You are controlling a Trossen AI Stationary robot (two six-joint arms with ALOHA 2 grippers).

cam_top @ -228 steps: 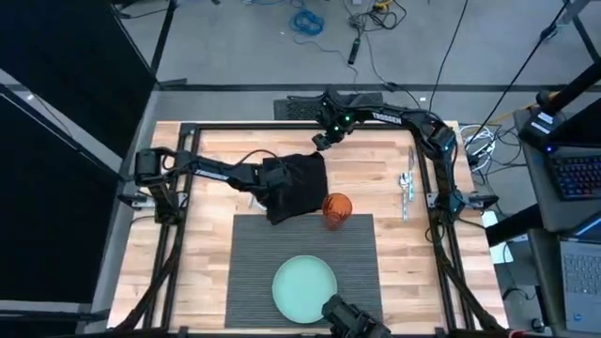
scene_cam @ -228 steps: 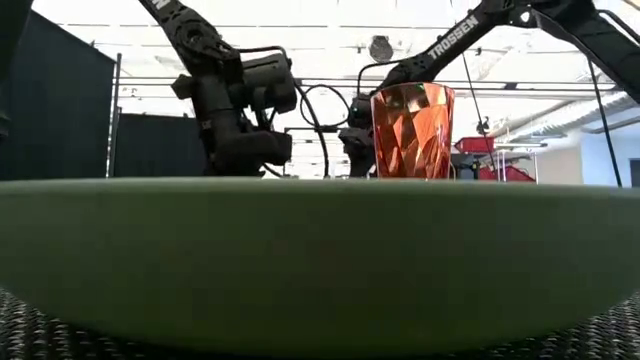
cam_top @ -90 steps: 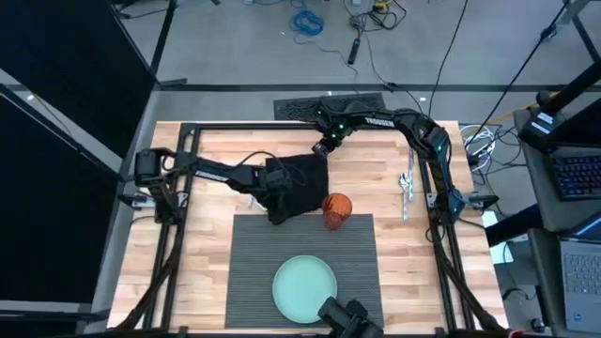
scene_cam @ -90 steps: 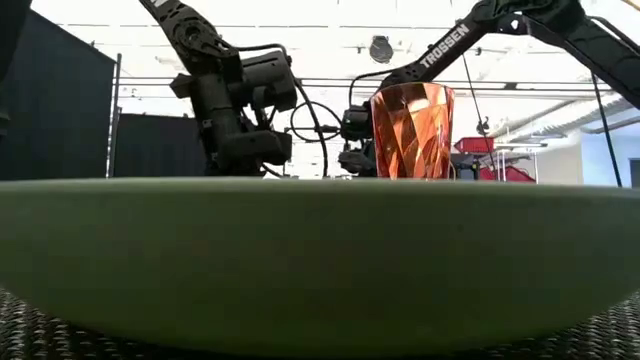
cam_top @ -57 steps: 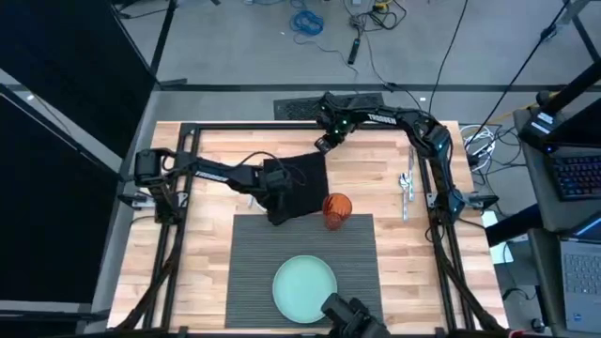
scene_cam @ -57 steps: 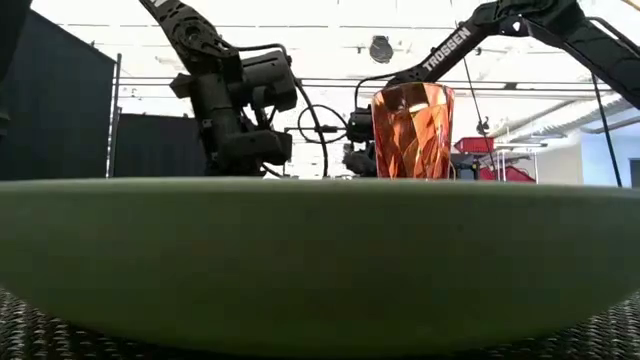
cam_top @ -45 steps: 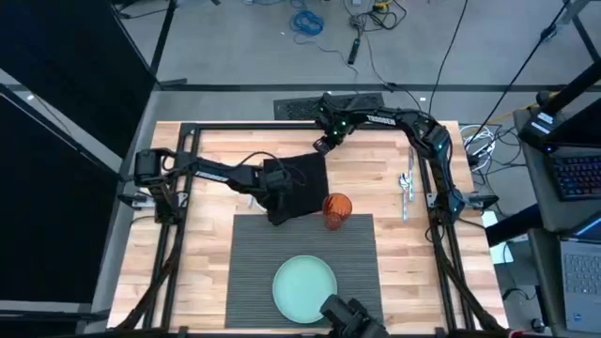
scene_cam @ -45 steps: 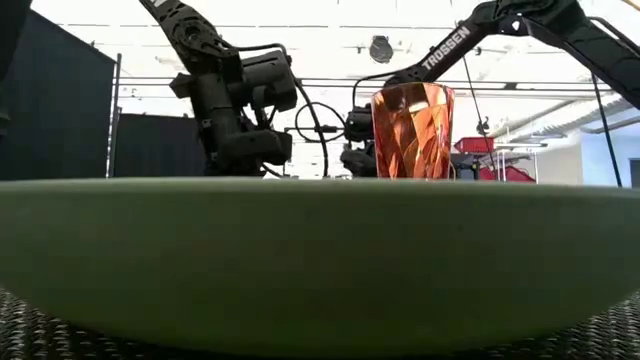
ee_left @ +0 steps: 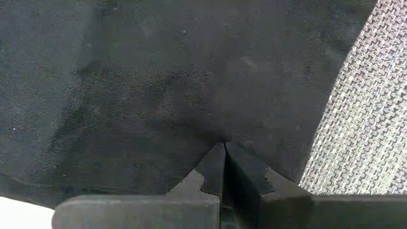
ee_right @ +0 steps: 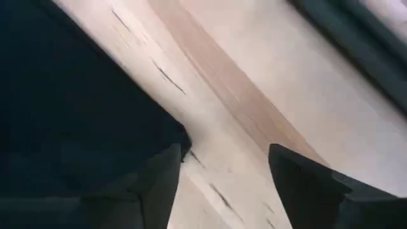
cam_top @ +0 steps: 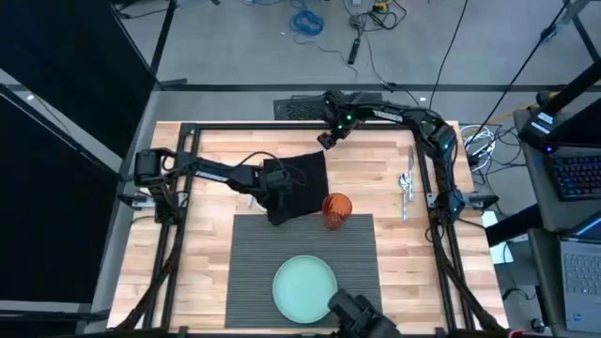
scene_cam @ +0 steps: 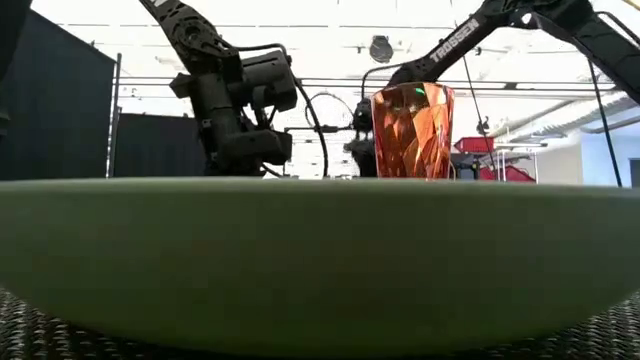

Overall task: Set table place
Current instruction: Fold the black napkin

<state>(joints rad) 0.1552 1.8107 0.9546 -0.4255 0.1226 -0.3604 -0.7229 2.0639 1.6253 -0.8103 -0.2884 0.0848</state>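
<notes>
Grey ribbed placemat lay flat, centre-near on the desk; looked limp, best pinched at an edge. Left gripper pinched the black napkin; right gripper hovered far, fingers wide.

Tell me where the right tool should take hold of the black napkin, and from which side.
Grip the black napkin at its free far corner, coming from above on the table's far side. That corner lies flat on bare wood just ahead of the open right tool, away from the orange glass. The left tool is already shut on the napkin's near part, at the placemat edge.
</notes>
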